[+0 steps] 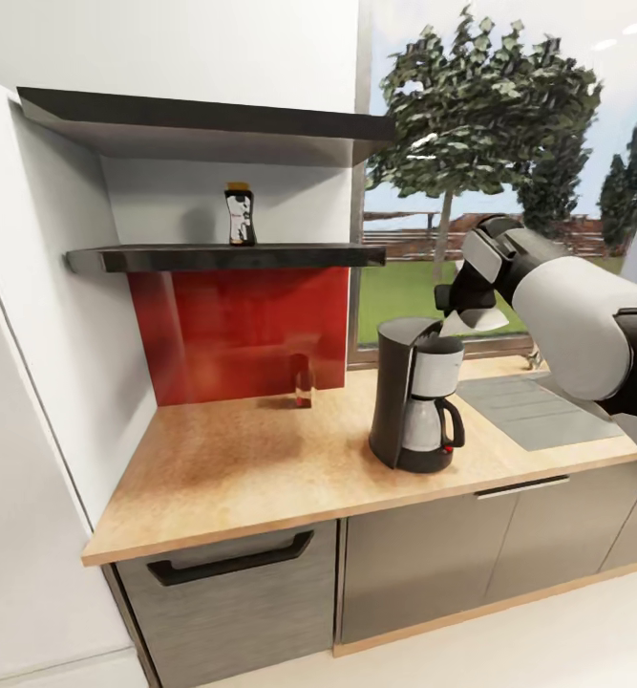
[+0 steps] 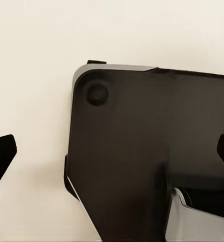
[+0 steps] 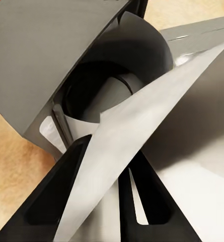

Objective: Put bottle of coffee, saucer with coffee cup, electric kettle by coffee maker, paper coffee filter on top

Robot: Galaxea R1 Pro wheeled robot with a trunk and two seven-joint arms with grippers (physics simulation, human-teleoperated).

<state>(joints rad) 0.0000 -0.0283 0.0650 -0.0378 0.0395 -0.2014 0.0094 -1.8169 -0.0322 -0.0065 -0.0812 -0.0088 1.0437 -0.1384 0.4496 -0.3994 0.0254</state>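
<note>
Right gripper pinches the white paper coffee filter just above the black coffee maker. Brown-capped coffee bottle stands on the dark shelf. Left jaw state: open.

Coffee maker: on the surface, toward its right, near the front edge.
Bottle of coffee: on the shelf, above the surface's back left part.
Glass: on the surface by the back wall, left of the coffee maker.
Sink drainboard: set in the surface, right of the coffee maker.
Paper filter: in the right tool, just above the coffee maker's top.
</note>
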